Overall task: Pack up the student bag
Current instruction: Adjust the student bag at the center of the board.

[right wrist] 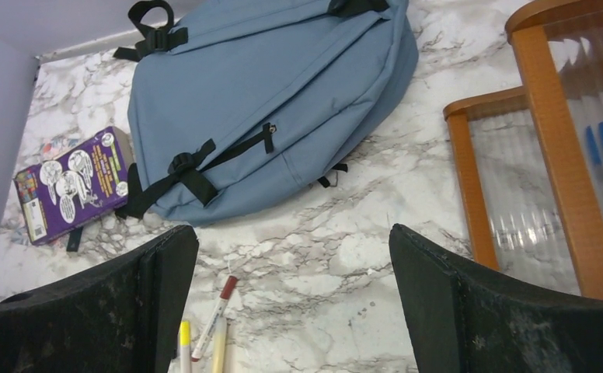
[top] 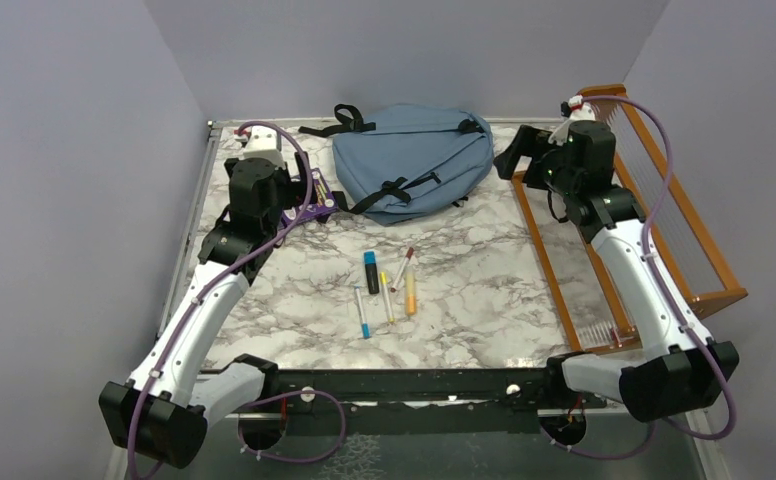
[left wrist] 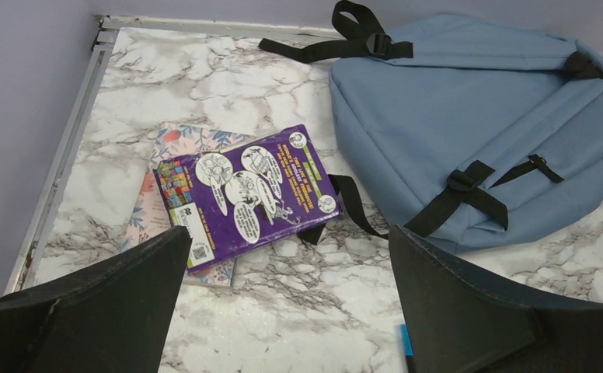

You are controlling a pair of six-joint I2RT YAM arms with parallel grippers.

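The dusty-blue student bag (top: 414, 160) lies flat and zipped at the back middle of the marble table; it also shows in the left wrist view (left wrist: 477, 132) and the right wrist view (right wrist: 275, 109). A purple book (left wrist: 244, 194) lies on a floral notebook (left wrist: 155, 210) left of the bag. Several pens and markers (top: 384, 285) lie mid-table. My left gripper (left wrist: 291, 311) is open and empty, hovering above the table near the books. My right gripper (right wrist: 294, 311) is open and empty, raised right of the bag.
An orange wooden rack (top: 654, 200) with clear slats stands along the right side, close to my right arm. Purple walls close in the back and sides. A metal rail (top: 189, 240) runs along the table's left edge.
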